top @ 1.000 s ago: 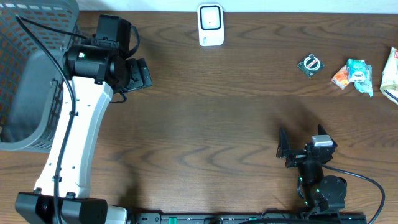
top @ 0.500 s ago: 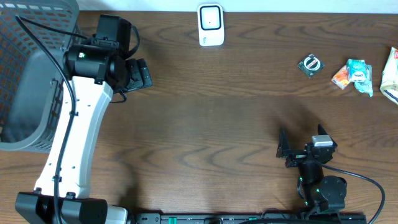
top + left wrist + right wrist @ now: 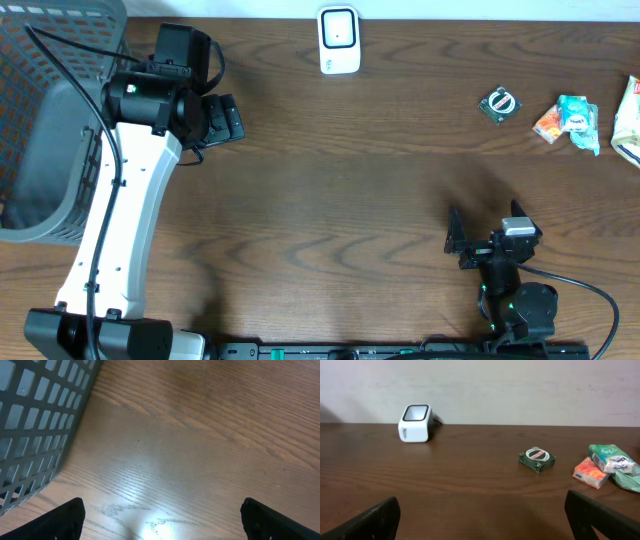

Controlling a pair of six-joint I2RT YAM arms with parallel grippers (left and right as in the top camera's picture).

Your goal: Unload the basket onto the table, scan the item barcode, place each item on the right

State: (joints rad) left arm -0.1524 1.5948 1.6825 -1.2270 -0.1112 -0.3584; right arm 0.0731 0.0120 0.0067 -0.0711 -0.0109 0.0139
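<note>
The white barcode scanner (image 3: 339, 40) stands at the table's back edge, its window facing up; in the right wrist view the scanner (image 3: 415, 423) is far off at the left. At the far right lie small items: a dark green packet (image 3: 499, 104) (image 3: 536, 459), an orange and teal packet (image 3: 567, 119) (image 3: 602, 465) and a pale bag (image 3: 628, 118). My left gripper (image 3: 218, 118) (image 3: 162, 525) is open over bare wood next to the basket. My right gripper (image 3: 487, 232) (image 3: 482, 520) is open and empty near the front edge, well short of the items.
A grey mesh basket (image 3: 40, 120) (image 3: 35, 425) fills the back left corner, close to the left arm. A light wall rises behind the table's back edge.
</note>
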